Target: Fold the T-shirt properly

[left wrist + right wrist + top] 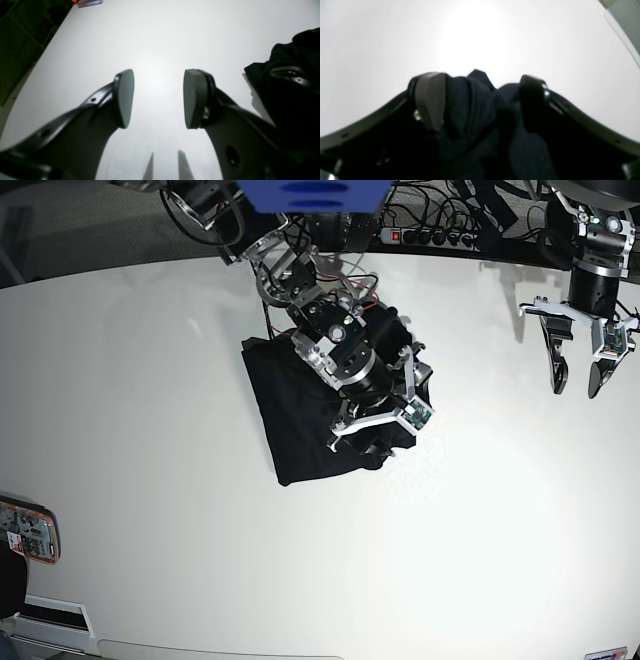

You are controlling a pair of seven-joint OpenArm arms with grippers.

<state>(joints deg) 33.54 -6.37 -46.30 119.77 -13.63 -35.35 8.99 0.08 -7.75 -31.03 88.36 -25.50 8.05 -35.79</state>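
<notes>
T-shirt (300, 405) first: I see it as a black, bunched slab on the white table (150, 360), a little toward the far edge from the table's middle. Its long axis runs on a slant, from the end near the power strip (430, 235) down toward the near edge, where one loose corner pokes out. I cannot tell collar from hem; the cloth is too dark and crumpled.

My right arm reaches down from the far edge and lies across the T-shirt, angled along that same slant, with its wrist low over the cloth. The right gripper (385, 435) sits at the shirt's near edge. In its wrist view the right gripper (480, 100) stands spread wide with a ridge of dark fabric (470, 110) bunched up between the two pads. One pad (431, 100) shows clearly beside the fold. The cloth fills the gap, but I cannot say the pads press it.

My left arm hangs well apart from the T-shirt, near the table's far corner, wrist steeply tilted. The left gripper (577, 375) is parted and has nothing in it. Its own camera shows the left gripper (158, 100) with bare table between the pads and the T-shirt (295, 87) off to one side.
</notes>
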